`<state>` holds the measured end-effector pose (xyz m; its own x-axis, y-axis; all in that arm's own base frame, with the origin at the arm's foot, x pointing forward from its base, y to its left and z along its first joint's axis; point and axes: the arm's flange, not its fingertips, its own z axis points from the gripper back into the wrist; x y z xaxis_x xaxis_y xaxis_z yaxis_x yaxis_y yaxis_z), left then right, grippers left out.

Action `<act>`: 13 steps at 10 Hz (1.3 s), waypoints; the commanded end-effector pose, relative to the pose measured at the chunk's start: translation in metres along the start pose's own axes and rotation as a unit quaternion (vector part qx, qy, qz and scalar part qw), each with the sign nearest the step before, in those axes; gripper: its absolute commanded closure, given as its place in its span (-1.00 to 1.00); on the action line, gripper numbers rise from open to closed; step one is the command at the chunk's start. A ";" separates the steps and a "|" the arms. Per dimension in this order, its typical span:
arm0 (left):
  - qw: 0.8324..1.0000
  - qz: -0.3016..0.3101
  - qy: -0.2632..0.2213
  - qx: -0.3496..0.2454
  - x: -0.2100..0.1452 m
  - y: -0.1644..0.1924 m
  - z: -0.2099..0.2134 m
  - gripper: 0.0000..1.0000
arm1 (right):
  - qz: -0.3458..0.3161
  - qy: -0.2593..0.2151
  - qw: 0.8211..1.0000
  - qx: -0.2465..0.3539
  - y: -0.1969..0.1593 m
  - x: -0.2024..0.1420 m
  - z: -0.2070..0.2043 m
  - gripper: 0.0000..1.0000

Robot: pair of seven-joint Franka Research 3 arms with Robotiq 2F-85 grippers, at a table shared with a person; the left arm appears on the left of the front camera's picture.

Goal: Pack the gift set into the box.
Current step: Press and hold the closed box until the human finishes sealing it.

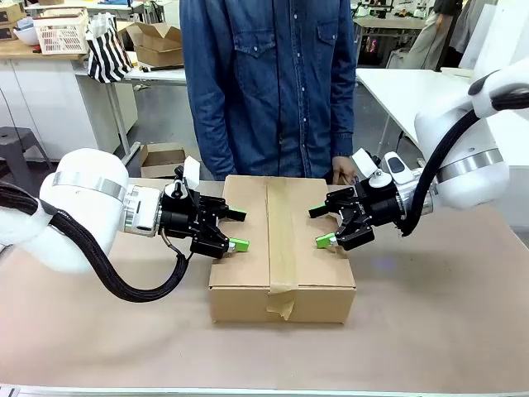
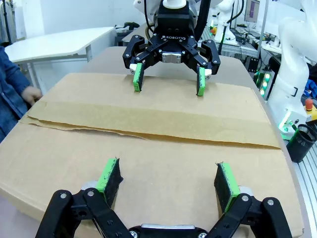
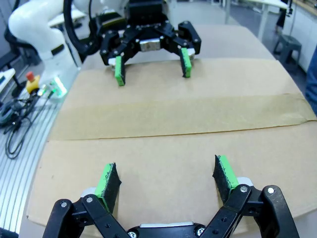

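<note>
The box (image 1: 281,240) lies shut in the middle of the table, with a strip of brown paper tape (image 1: 283,223) running down its top and over its front side. My left gripper (image 1: 238,229) hovers open over the box's left edge, and my right gripper (image 1: 319,227) hovers open over its right edge; the two face each other. The left wrist view shows my left gripper (image 2: 167,173) low over the box (image 2: 148,158), with the right gripper (image 2: 168,82) opposite. In the right wrist view, my right gripper (image 3: 166,176) faces the left gripper (image 3: 151,67). The gift set is hidden.
A person in a denim shirt (image 1: 269,83) stands right behind the box, one hand (image 1: 343,171) at its far right corner. The table (image 1: 430,314) is covered in brown paper. A smaller cardboard carton (image 1: 161,157) sits on the floor beyond the table's left.
</note>
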<state>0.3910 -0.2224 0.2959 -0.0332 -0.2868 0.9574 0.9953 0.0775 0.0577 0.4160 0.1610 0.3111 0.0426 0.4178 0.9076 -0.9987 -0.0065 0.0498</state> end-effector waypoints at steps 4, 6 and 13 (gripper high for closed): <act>1.000 0.001 0.004 0.000 -0.002 -0.002 0.000 -1.00 | -0.004 -0.003 1.000 -0.004 0.002 -0.003 -0.001 -1.00; 1.000 0.001 0.004 0.000 -0.002 -0.002 0.000 -1.00 | -0.004 -0.003 1.000 -0.004 0.002 -0.003 -0.001 -1.00; 0.962 0.256 0.096 0.003 0.076 -0.044 0.097 -1.00 | -0.295 -0.099 0.942 -0.125 0.077 0.073 0.073 -1.00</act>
<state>0.3556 -0.1735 0.3754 0.3997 -0.3704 0.8384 0.9134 0.2373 -0.3307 0.3732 0.1353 0.3890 0.5091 0.2096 0.8348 -0.8444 0.3098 0.4371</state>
